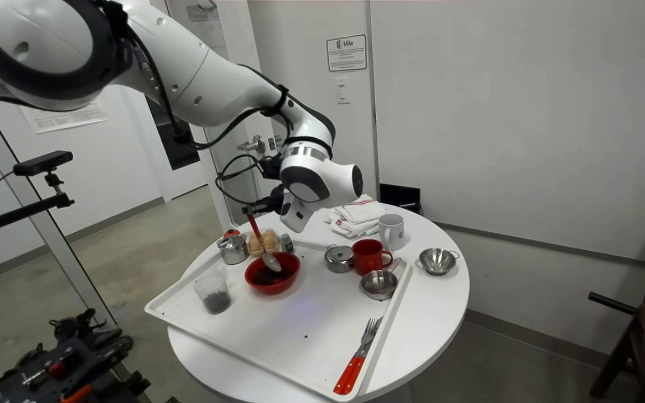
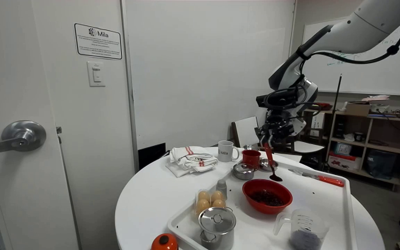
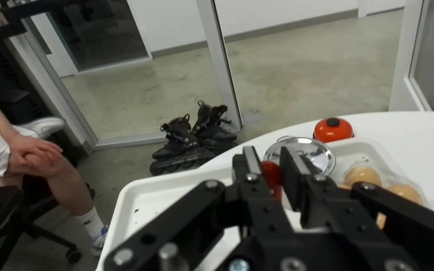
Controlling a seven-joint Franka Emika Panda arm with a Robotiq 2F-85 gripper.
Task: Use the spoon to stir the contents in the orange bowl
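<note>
A black gripper point(image 3: 271, 165) pinches the short, grey-headed metal spoon point(image 2: 270, 159) by its red handle, head down near the far rim of the round red-orange bowl point(image 2: 266, 209) in an exterior view, apparently positioned to stir, probably calling next for dipping into the dark contents point(image 2: 266, 198).

Exterior view, ten o'clock: wall sign point(image 2: 98, 41) says "Mila"; name reads in both exterior views, smaller words under it too tiny. Near middle, between four and five: white mug point(image 2: 225, 151) says "Mila" too. Just past three: dark bag point(image 2: 384, 168) on shelf point(image 2: 387, 150) seems to say "JBL". Two o'clock: green writing on whiteboard point(image 2: 363, 78) too faint. Farther out, between four and five: marks on clear cup point(image 2: 309, 224) too small.
</note>
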